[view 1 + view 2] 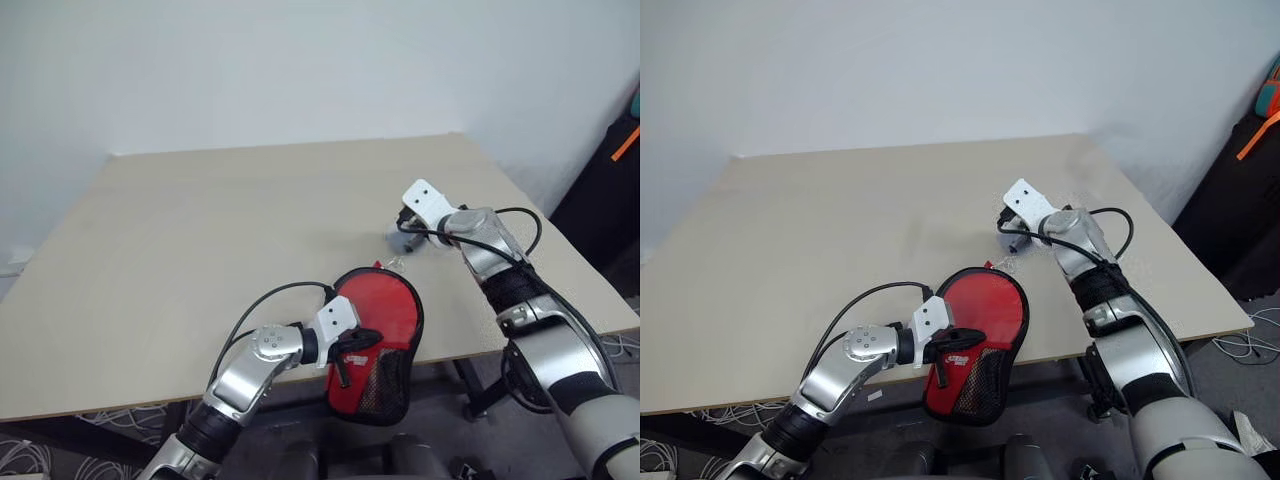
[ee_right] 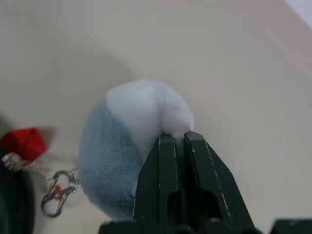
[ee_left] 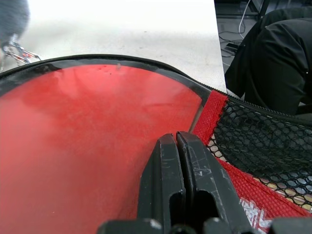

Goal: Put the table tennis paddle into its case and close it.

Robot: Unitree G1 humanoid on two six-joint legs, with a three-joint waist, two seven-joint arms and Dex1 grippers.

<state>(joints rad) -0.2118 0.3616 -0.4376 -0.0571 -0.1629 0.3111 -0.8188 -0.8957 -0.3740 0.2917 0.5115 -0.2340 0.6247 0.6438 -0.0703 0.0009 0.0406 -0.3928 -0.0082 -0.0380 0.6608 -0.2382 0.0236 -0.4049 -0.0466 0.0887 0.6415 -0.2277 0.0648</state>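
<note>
The case lies red side up at the table's front edge, its narrow end with the black mesh pocket hanging over the edge. The paddle is hidden. My left gripper is shut, its fingers resting on the case's red face near the mesh pocket. My right gripper is shut on a fluffy blue-and-white pompom charm on the table just behind the case. A metal clasp links the charm toward a small red tab at the case's rim.
The light wooden table spreads out behind and to the left of the case. A black object with an orange strap stands off the table's right side. Cables lie on the floor under the front edge.
</note>
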